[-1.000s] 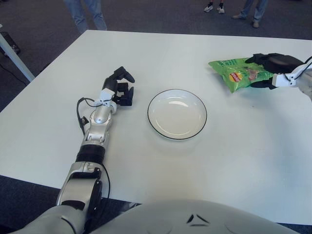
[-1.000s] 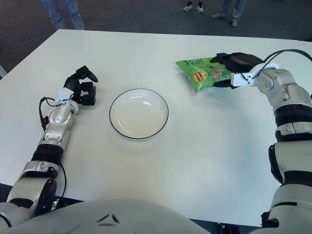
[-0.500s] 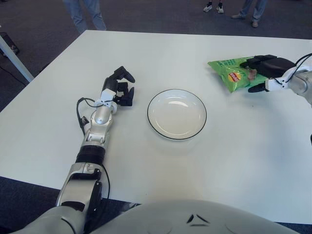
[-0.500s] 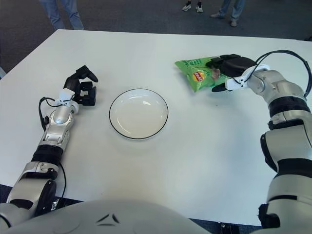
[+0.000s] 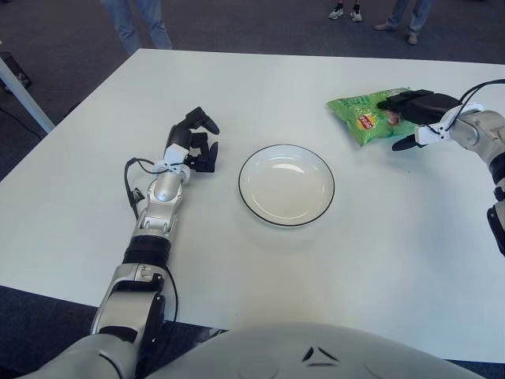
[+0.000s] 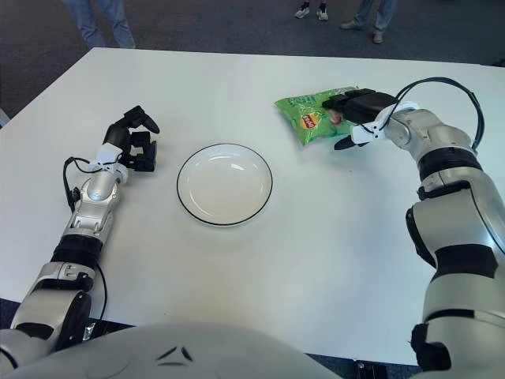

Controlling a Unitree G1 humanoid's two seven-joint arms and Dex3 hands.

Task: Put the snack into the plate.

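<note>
plate mid table, snack behind-right, l hand left

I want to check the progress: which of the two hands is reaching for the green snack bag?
The right hand, far right of the plate, reaches for the green snack bag. The left hand shows left of the plate, holding nothing.

Silver-grey jointed arms with black bands at the joints, black three-fingered left hand and right hand, thin black cables looping along both wrists, pale rounded torso below
</note>
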